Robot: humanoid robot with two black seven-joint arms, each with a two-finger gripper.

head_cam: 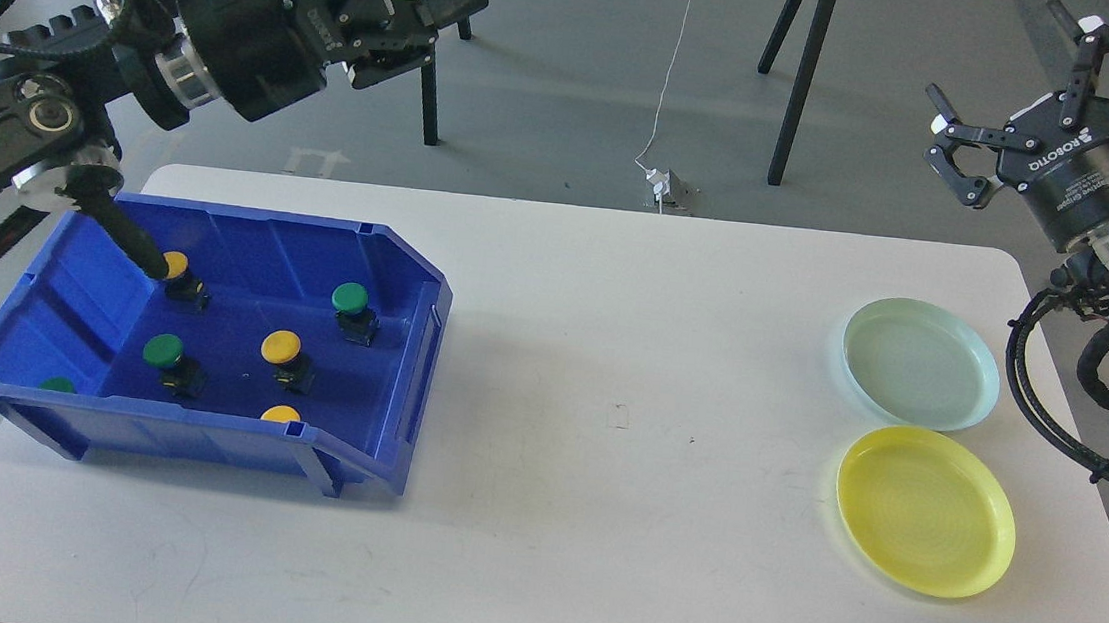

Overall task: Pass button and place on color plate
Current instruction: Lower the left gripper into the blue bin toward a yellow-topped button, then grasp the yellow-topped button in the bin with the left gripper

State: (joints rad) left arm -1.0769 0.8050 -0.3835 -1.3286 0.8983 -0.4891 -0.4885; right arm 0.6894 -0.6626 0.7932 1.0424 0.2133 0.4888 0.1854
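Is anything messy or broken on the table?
Nothing looks broken or spilled. The yellow and green buttons all sit inside the blue bin, and the green plate and yellow plate lie flat and bare. Both grippers hang open above the table.

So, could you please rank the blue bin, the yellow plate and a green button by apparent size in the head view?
1. blue bin, clearly largest.
2. yellow plate.
3. green button, smallest by far.

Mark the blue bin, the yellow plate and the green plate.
blue bin (416, 340): head view, right wall.
yellow plate (925, 512): head view, centre of dish.
green plate (919, 363): head view, centre of dish.
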